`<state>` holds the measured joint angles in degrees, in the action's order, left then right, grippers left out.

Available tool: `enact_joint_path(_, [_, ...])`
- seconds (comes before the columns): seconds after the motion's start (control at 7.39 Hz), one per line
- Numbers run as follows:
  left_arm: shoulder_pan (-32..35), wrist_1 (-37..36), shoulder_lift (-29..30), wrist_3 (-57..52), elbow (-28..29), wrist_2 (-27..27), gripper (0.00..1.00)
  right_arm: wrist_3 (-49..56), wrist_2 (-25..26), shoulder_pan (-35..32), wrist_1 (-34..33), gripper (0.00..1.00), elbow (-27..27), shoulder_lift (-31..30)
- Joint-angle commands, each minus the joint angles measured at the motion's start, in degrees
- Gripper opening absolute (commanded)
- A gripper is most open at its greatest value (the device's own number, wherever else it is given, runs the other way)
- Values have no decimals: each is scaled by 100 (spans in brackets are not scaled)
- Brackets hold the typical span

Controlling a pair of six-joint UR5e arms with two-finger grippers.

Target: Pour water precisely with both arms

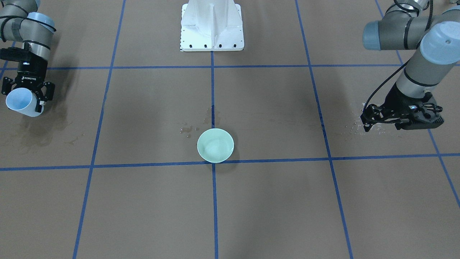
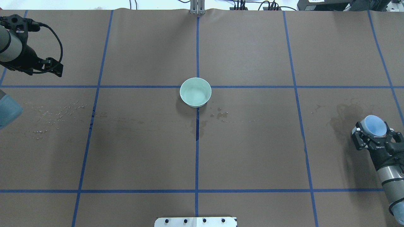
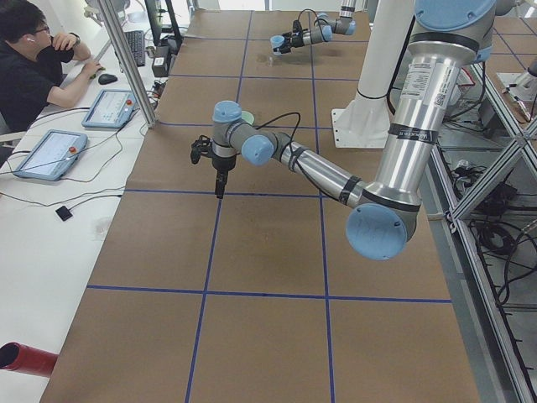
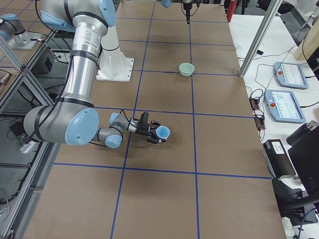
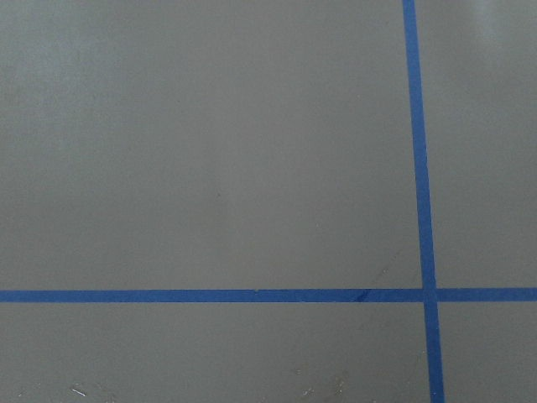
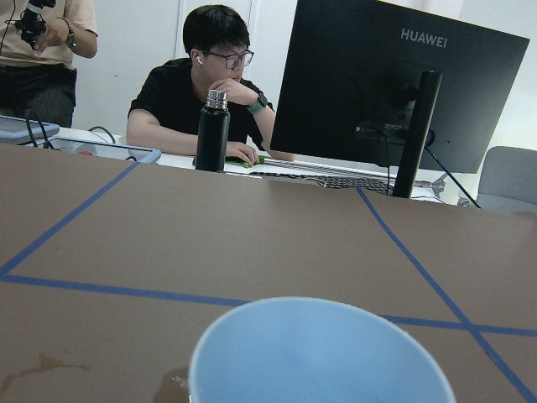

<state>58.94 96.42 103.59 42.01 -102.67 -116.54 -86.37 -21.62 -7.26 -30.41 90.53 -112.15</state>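
My right gripper (image 2: 374, 134) is opening around a light blue cup (image 2: 373, 125), which is roughly upright at the table's right side. The cup also shows in the front view (image 1: 21, 102), the right view (image 4: 162, 132) and the right wrist view (image 6: 319, 357). I cannot make out water in it. A pale green bowl (image 2: 195, 92) stands at the table's middle (image 1: 215, 145), with a faint sheen inside. My left gripper (image 1: 366, 121) is open and empty, hanging above the table's left side (image 2: 58, 72), far from the bowl. The left wrist view shows only brown table and blue tape.
Shiny droplets (image 2: 56, 112) lie under the left arm and some near the bowl (image 2: 221, 115). A dark damp stain (image 2: 344, 116) is beside the cup. The white pedestal (image 1: 212, 28) stands at the robot's side. An operator (image 3: 33, 59), tablets (image 3: 113, 107) and a black bottle (image 6: 212, 130) are beyond the far edge.
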Motion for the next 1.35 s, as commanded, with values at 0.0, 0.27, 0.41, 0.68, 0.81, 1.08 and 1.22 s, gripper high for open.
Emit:
enact_joint_path(0.0, [-6,0,12,0,19,0,100,-20,8,14,0,97,-9,0])
enact_joint_path(0.27, [-6,-9,20,0,28,0,100,-11,0,6,9,98,8,0])
enact_joint_path(0.41, [-6,-9,12,-9,28,0,100,-2,0,6,70,98,26,0])
enact_joint_path(0.68, [-6,-18,21,0,2,0,100,129,-27,6,448,99,17,-79])
enact_joint_path(0.81, [-6,-26,12,0,-7,0,100,147,-27,-3,457,99,17,-88])
enact_joint_path(1.08, [-6,-26,12,0,-16,0,100,286,-44,-3,657,99,52,-140])
enact_joint_path(1.22, [-6,-26,12,0,-16,-9,100,906,-166,-3,1434,99,43,-271])
